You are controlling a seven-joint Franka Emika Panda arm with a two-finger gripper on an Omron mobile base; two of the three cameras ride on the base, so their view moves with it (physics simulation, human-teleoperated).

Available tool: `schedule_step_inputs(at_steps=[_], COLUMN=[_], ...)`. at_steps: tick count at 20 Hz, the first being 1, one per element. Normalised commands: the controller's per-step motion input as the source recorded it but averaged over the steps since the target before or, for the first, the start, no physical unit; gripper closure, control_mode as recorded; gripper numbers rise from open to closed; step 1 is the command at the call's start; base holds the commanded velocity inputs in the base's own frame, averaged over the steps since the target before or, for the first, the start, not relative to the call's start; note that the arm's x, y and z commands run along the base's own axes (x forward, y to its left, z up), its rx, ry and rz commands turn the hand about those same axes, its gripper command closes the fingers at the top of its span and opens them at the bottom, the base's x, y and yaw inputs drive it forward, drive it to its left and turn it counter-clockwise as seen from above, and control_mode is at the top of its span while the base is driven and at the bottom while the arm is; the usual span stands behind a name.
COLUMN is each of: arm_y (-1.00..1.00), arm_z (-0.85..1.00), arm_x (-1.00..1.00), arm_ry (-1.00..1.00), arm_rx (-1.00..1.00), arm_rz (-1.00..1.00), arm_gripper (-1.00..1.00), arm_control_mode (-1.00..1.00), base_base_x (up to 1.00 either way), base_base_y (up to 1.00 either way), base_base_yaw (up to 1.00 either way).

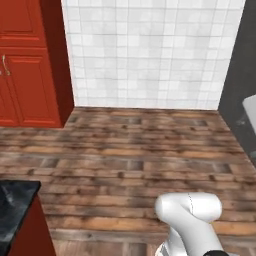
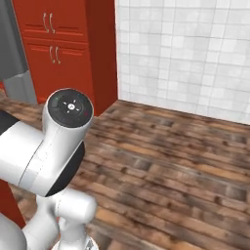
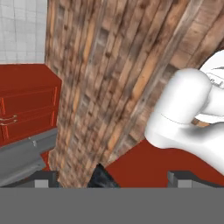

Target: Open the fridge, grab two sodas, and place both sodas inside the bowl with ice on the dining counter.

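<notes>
Wooden plank floor (image 1: pixel 135 150) spread wide and bare ahead of the robot, running up to a white tiled wall (image 1: pixel 150 50) at the far side; this was the largest open stretch for moving. Red cabinets (image 1: pixel 30 65) stood tall at the left end of that wall, their corner edge meeting the tiles, and in the hand view they lay beyond the fingers, on the left. Grey fridge (image 2: pixel 14 53) metal showed at the far left of the right base view, just beside the red cabinets, and as a grey slab (image 3: pixel 26 153) close to the left fingertip in the hand view. Black marble of the dining bench (image 1: pixel 15 210) cut in at the lower left of the left base view, its corner edge over a red front panel; in the hand view a dark wedge of that top (image 3: pixel 103 177) and the red panel lay between the two fingers. The fingers (image 3: pixel 116 179) stood far apart, their grey tips (image 3: pixel 179 178) at either side of the lower frame, holding nothing.
</notes>
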Motion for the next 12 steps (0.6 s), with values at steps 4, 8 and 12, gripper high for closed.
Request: schedule_step_inputs(at_steps=[4,8,12], arm_y=[0.00,0.00,0.00], arm_z=[0.00,0.00,0.00], arm_x=[0.00,0.00,0.00], arm_ry=[0.00,0.00,0.00], arm_rx=[0.00,0.00,0.00], arm_rz=[0.00,0.00,0.00], arm_gripper=[-1.00,-1.00,-1.00], arm_control_mode=[1.00,1.00,1.00], base_base_x=[1.00,1.00,0.84], base_base_y=[-0.11,-0.13,-0.19], base_base_yaw=[0.37,0.42,0.48])
